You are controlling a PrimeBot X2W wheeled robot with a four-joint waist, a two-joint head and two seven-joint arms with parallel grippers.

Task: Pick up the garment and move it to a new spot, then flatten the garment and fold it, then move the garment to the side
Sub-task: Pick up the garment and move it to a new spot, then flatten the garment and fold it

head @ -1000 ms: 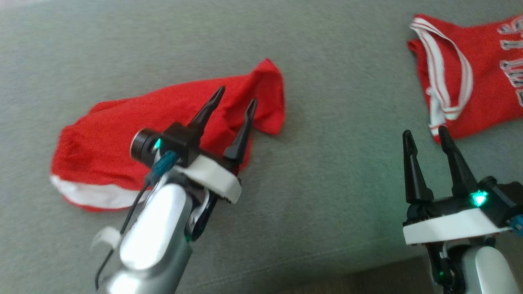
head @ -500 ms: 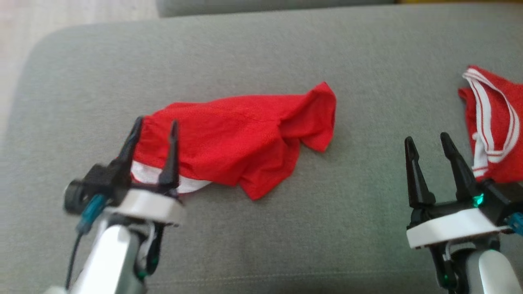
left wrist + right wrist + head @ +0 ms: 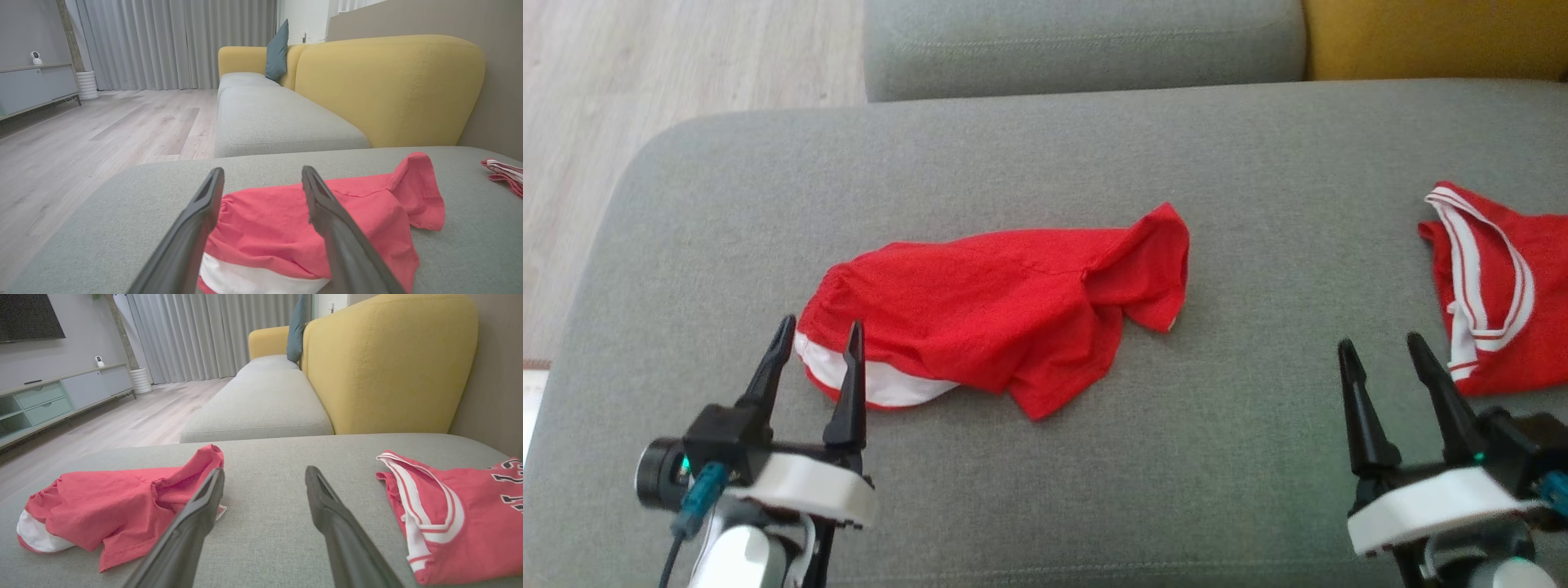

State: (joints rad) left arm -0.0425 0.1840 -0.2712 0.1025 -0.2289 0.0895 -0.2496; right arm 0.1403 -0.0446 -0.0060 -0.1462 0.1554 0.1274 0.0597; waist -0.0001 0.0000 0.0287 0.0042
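Observation:
The garment, a pair of red shorts with a white waistband, lies crumpled on the grey sofa seat. My left gripper is open just in front of the waistband end, its fingertips at the white edge and nothing between them. In the left wrist view the garment lies straight ahead, between and beyond the fingers of the left gripper. At the lower right my right gripper hovers open and empty over bare cushion. From the right gripper, the garment lies to the left.
A red jersey with white trim lies at the seat's right edge, close to my right gripper; the right wrist view shows this jersey too. A yellow backrest rises behind the seat. Wooden floor lies past the cushion's left edge.
The head camera has shifted, so the whole scene sits differently. My left gripper has drawn back from above the garment's middle to its white waistband end. The right gripper keeps its place.

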